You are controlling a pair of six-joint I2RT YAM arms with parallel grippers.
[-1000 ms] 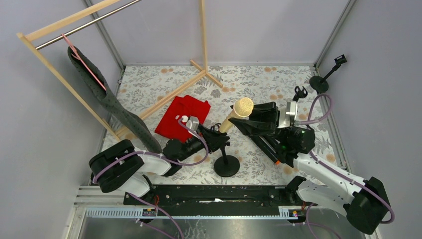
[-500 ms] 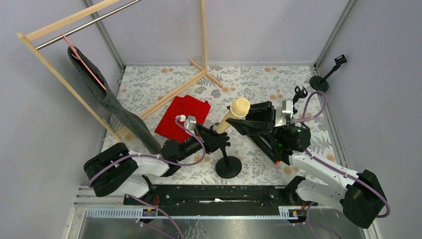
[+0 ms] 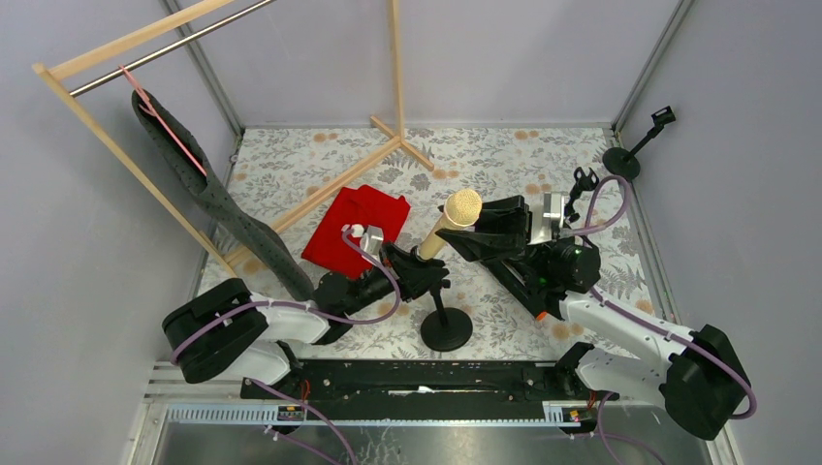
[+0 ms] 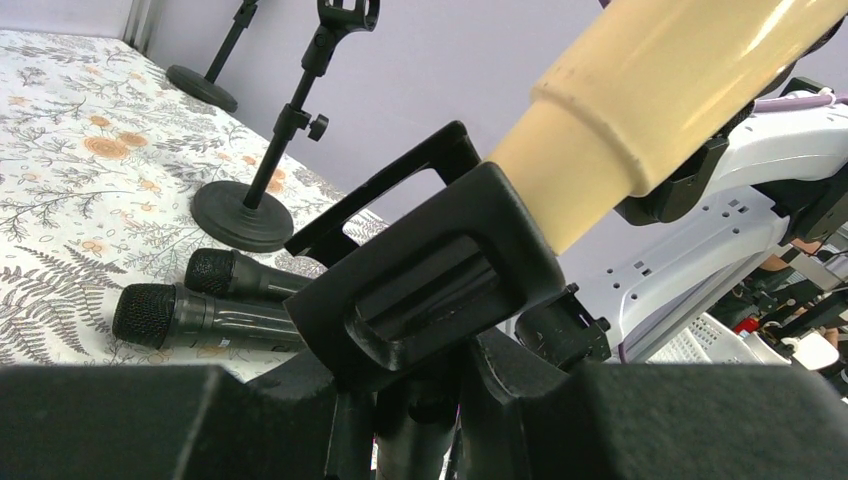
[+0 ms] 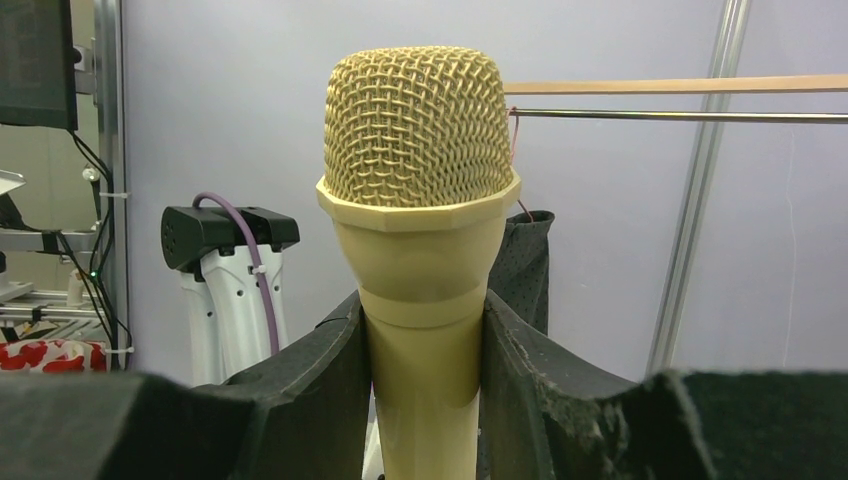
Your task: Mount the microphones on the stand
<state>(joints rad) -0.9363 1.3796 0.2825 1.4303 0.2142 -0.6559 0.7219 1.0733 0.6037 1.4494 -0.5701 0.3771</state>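
A cream-beige microphone (image 3: 456, 217) hangs tilted over the table, mesh head up; my right gripper (image 3: 472, 238) is shut on its body. The right wrist view has the microphone (image 5: 420, 200) upright between my fingers (image 5: 330, 370). Its tail end (image 4: 640, 120) sits at the mouth of the black clip (image 4: 430, 290) of the nearest stand (image 3: 447, 327). My left gripper (image 3: 427, 275) is shut on that stand's neck just below the clip. Two black microphones (image 4: 200, 315) lie side by side on the table; one with an orange-red tip (image 3: 541, 317) shows under my right arm.
Two more black stands are at the right, one (image 3: 582, 182) behind my right wrist and one (image 3: 621, 160) in the far corner. A red cloth (image 3: 354, 231) lies left of centre. A wooden clothes rack (image 3: 320, 199) with a dark garment (image 3: 223, 208) fills the left side.
My right gripper has carried the cream-beige microphone a little to the left, toward the clip. The stand in my left gripper has shifted slightly right.
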